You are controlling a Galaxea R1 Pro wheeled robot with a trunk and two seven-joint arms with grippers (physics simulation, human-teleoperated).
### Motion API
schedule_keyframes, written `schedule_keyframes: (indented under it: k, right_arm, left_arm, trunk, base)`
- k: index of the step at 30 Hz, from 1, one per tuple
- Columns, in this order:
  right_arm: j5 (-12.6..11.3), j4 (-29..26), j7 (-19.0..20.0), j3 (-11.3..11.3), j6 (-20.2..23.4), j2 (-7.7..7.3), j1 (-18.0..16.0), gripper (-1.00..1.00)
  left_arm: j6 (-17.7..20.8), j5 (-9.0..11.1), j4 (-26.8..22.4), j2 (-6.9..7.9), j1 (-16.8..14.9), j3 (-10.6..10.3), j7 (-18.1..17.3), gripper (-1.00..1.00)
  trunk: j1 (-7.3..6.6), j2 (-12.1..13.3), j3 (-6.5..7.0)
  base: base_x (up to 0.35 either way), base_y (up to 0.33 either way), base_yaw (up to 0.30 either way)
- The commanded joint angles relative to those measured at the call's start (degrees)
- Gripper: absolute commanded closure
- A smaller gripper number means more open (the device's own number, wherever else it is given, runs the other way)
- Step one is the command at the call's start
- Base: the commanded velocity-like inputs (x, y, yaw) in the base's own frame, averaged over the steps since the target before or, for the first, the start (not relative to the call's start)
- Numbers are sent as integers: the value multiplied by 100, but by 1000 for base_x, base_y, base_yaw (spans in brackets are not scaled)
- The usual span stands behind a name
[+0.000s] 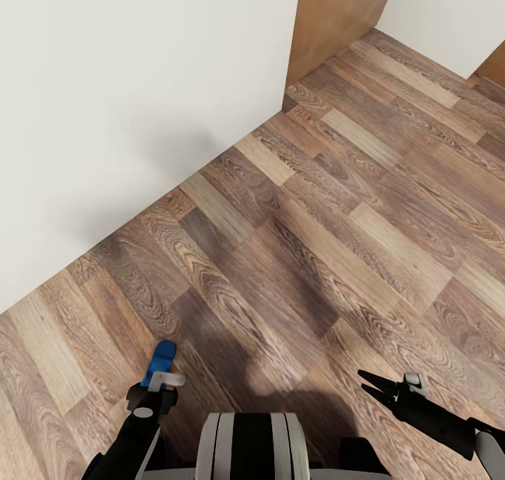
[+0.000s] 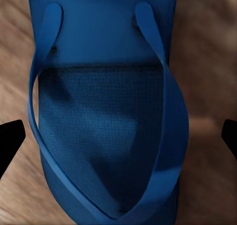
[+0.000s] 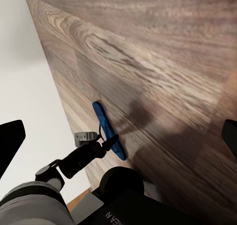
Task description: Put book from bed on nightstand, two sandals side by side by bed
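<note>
Head view: the robot faces a white wall (image 1: 126,115) that meets a wood-plank floor (image 1: 337,242) along a slanting line, with a brown panel (image 1: 337,17) at the wall's far corner. The left claw (image 1: 160,380) sits low beside the trunk (image 1: 252,445) and is open over a blue sandal (image 1: 160,361), which lies ahead of the fingertips, on the floor. The right claw (image 1: 375,385) lies on the other side of the trunk, its two dark fingers spread in a narrow V with nothing between them. Left wrist view: the sandal (image 2: 106,116) lies directly ahead of the claw, sole side away, its two straps running together into a point; the blurred floor (image 2: 207,62) shows on either side of it. The dark fingertips (image 2: 10,141) stand at each edge of the picture, outside the sandal's sides. Right wrist view: across the floor (image 3: 148,47), the left arm's claw (image 3: 101,143) is open at the sandal (image 3: 106,129), the sandal seen edge-on and lying crosswise in front of that claw beside the wall (image 3: 29,87). The right claw's own fingertips (image 3: 11,141) stand wide apart at the picture's edges.
</note>
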Motion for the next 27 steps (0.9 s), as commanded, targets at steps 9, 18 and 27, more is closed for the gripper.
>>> schedule_keyframes:
  k: [9,18,27]
  right_arm:
    - [-9,1,8,-3,28,0,-2,-100]
    - [-9,1,7,-3,28,0,-2,-100]
    - [-9,1,9,-3,28,0,-2,-100]
  left_arm:
    - [29,-37,-9,-2,0,10,-5,-100]
    - [29,-37,-8,3,0,10,-5,-100]
    - [29,-37,-1,4,0,10,-5,100]
  trunk:
    - [-1,-1,-3]
    - [-1,-1,-3]
    - [-1,-1,-3]
  base:
    - [0,0,0]
    - [0,0,0]
    - [0,0,0]
